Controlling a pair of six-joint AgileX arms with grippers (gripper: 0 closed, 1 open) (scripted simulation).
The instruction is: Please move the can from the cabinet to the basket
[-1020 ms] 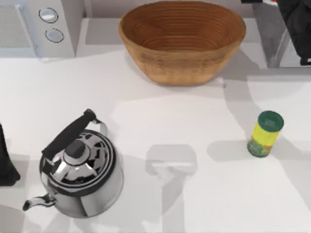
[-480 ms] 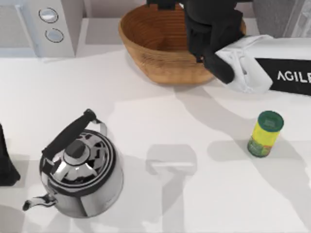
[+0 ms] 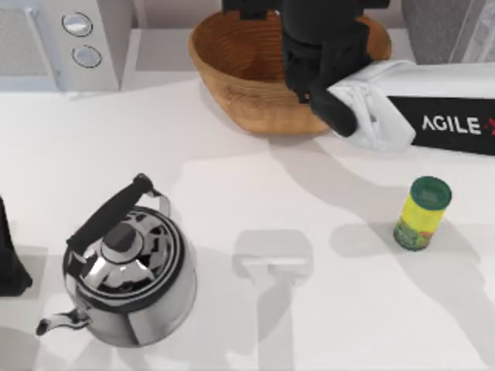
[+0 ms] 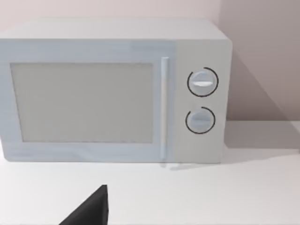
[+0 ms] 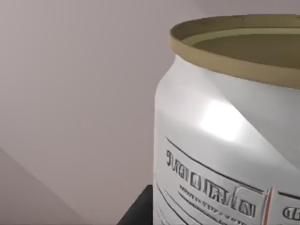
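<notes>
White counter (image 3: 255,325) carries everything. Microwave (image 4: 117,89), white with two round knobs, sits at the far left corner; left wrist view looks straight at its door and knobs. Grey cabinet (image 3: 445,31) is at the far right corner, partly behind the right arm.

Basket (image 3: 240,73), brown wicker, sits at the far edge near the middle, between microwave and cabinet. Right arm (image 3: 433,120) reaches in from the right edge, white link with black AGILE lettering, its black wrist hanging over the right half of the basket. Right tool is somewhere under that wrist; top view hides the fingers, so grip state: cannot tell.

Kettle (image 3: 128,274), polished steel with a black handle, stands near left, spout toward the near edge. Left arm (image 3: 9,259) is parked at the left edge just beside the kettle; tool state: cannot tell.

Can (image 5: 225,154) shows very close in the right wrist view, silver side with lettering and a gold rim, upright. Contact with the fingers not visible.

Yellow-green container (image 3: 421,212) with green cap stands on the right, well apart from the basket.
</notes>
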